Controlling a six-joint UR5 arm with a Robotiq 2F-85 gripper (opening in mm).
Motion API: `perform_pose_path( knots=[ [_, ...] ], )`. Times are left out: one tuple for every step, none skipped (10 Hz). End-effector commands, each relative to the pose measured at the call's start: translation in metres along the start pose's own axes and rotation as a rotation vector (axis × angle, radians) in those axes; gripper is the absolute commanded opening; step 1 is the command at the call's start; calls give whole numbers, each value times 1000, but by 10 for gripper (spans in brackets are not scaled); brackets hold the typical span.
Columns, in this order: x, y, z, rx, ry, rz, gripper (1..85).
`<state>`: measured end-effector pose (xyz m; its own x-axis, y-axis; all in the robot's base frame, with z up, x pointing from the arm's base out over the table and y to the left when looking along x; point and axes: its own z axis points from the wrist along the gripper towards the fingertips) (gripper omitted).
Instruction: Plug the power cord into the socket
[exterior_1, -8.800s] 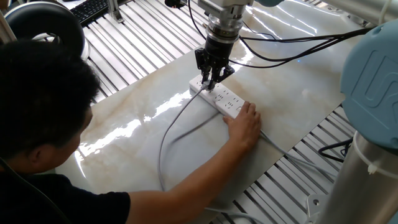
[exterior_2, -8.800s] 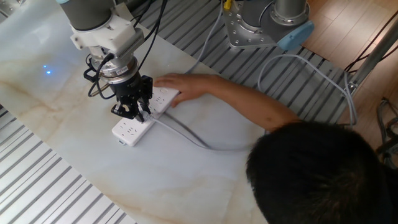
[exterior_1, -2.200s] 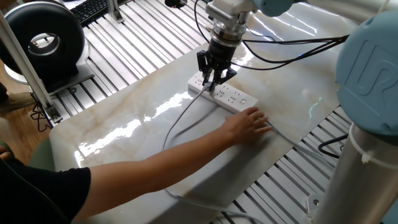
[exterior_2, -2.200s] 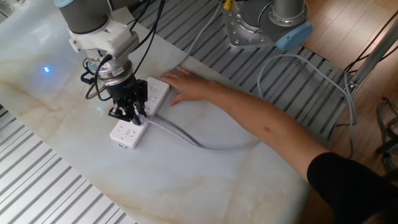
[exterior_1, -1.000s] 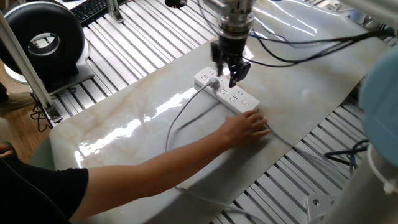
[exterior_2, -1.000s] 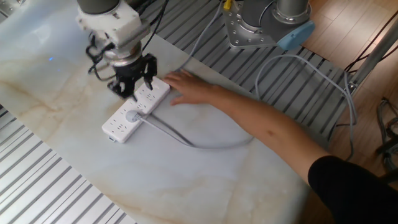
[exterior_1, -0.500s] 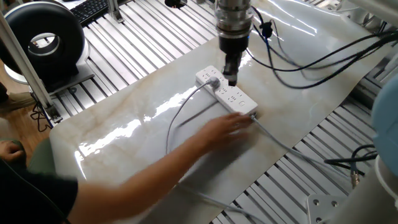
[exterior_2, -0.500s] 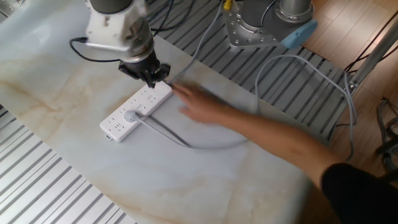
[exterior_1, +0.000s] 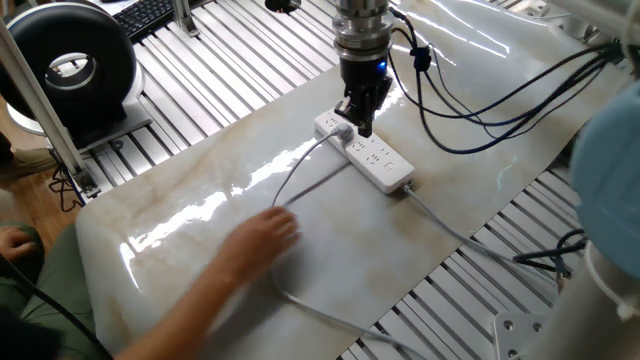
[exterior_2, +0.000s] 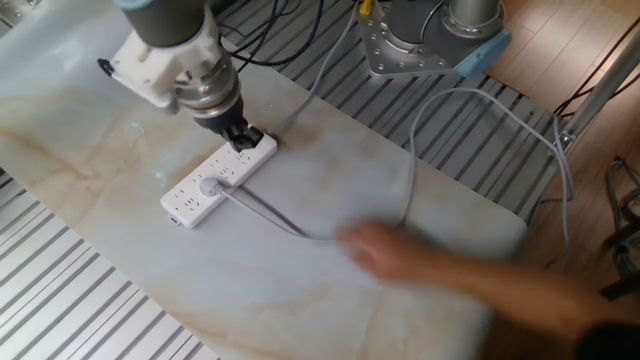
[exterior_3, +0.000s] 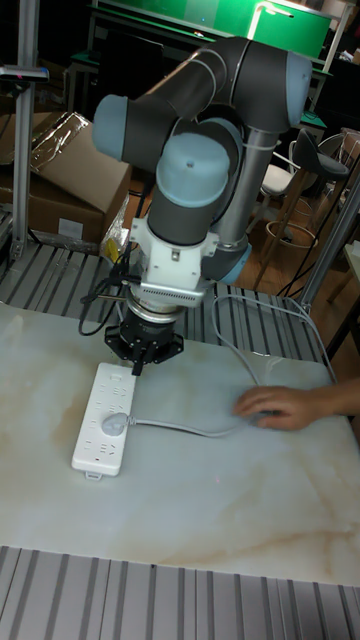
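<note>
Table (exterior_1: 200, 190): marble top. Socket (exterior_3: 103, 418) (exterior_1: 364, 152) (exterior_2: 220, 176): lies flat on it. Power cord (exterior_2: 262, 209) (exterior_3: 185, 427) (exterior_1: 300, 175): plug seated in the socket, cable trailing across the table. My gripper (exterior_1: 358, 118) (exterior_2: 240, 135) (exterior_3: 138, 368): just above the socket's end; fingers closed. A person's hand (exterior_3: 272, 406) moves over the table, apart.

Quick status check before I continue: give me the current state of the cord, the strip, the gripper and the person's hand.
power cord: plug seated in the strip, cable trailing loose across the table.
socket: lying flat, one outlet occupied.
gripper: empty, low over the strip's far end; shut.
person's hand: blurred, away from the strip, near the cable.
</note>
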<state>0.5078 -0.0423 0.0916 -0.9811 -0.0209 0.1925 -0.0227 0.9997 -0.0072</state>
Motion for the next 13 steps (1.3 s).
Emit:
perform_pose_path(
  knots=[
    [-10, 10, 9, -19, 29, 92, 10],
    [-14, 17, 9, -43, 22, 96, 10],
    [-18, 17, 10, -47, 12, 90, 10],
    [-24, 23, 11, -71, -3, 90, 10],
    [-28, 22, 13, -71, -6, 87, 10],
    [-31, 20, 16, -73, -8, 82, 10],
    [-32, 20, 17, -84, -12, 79, 10],
    [-34, 21, 18, -94, -17, 74, 10],
    [-36, 22, 19, -97, -18, 72, 10],
    [-36, 22, 19, -96, -18, 67, 10],
    [-36, 22, 19, -97, -20, 63, 10],
    [-36, 22, 19, -97, -22, 55, 10],
    [-37, 22, 19, -97, -25, 52, 10]
  ],
)
